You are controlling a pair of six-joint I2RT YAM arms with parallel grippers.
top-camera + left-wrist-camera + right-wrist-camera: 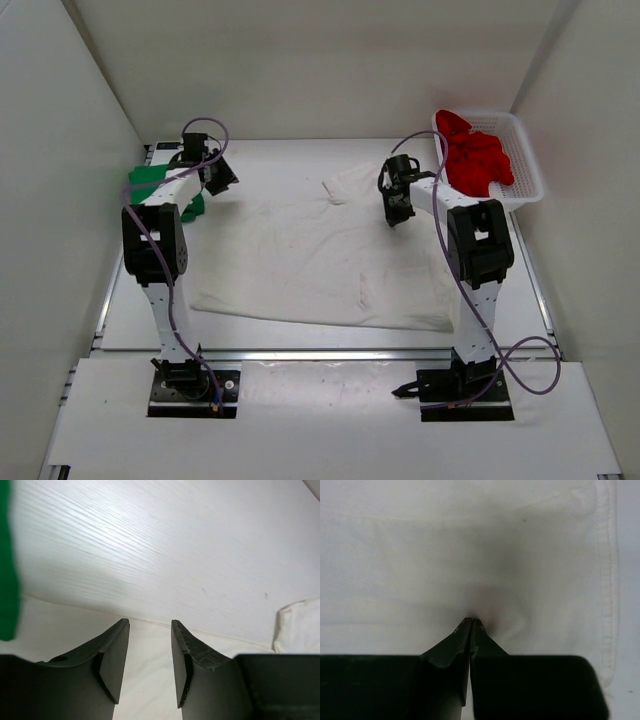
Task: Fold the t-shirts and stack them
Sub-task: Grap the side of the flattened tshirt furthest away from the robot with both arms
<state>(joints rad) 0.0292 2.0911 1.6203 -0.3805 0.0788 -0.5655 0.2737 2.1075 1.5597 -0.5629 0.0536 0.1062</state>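
In the middle of the table (270, 160) the white t-shirt (300, 265) lay spread and unfolded, the right gripper (471, 621) pressed together against its far part and the left gripper (150, 623) spread, empty, over its far-left edge, while beyond them the green t-shirt (150, 180) sat at far left and the red t-shirt (475, 155) lay heaped in the mesh basket (530, 160), so most folding and all stacking seemingly remained.

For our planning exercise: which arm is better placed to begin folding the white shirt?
Right, probably. The right gripper is shut with its tips down on the white shirt, cloth puckered at them. The left gripper is open and empty, above the shirt's far edge.
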